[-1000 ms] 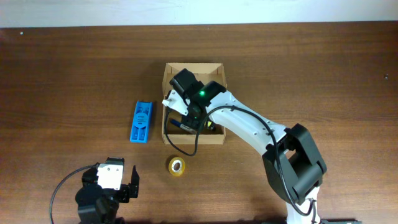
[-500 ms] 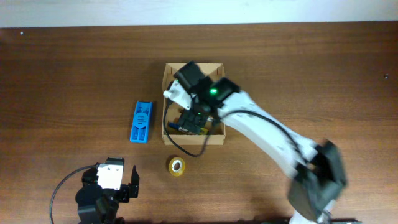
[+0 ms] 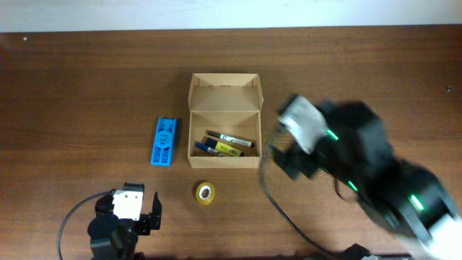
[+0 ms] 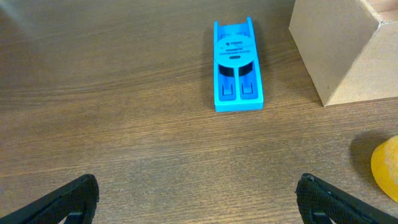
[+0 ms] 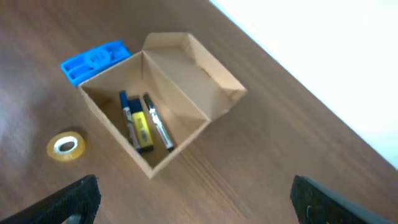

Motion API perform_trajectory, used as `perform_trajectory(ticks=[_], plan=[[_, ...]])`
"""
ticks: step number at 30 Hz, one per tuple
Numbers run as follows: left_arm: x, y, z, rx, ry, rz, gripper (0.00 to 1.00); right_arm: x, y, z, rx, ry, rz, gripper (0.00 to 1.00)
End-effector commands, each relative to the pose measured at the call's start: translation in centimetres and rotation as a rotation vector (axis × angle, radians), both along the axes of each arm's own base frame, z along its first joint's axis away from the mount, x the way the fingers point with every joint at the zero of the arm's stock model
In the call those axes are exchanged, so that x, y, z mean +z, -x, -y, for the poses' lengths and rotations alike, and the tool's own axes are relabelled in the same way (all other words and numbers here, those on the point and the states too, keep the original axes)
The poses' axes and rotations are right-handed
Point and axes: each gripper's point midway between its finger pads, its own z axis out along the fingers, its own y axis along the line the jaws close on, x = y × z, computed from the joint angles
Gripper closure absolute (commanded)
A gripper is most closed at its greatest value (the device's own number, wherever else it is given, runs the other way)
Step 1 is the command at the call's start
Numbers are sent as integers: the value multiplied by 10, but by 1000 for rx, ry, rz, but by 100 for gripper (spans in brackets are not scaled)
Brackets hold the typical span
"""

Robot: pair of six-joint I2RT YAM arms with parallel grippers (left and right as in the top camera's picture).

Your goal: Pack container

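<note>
Holding several pens [image 3: 227,143], open container [image 3: 223,123], lid flap [image 3: 224,91] back

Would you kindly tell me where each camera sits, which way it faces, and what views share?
Overhead: above the table, facing straight down on the container, blue block and tape roll; left end effector and blurred right arm show.
Left wrist: low, facing forward at the blue block; fingertips at bottom corners.
Right wrist: high, angled down into the container; fingertips likewise.
Shared: container and blue block.
</note>
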Motion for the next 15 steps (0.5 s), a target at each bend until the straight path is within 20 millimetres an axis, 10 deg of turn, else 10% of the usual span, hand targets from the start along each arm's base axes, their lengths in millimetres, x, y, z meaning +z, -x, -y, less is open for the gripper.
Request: perform_trajectory(ticks=[1,15], plan=[[-2,0,-2,2,-20,-2,0,-3,26,20,-37,-59,32,1],[-2,0,-2,2,-20,-2,1,-37,97,76,-210,-331,130,1]])
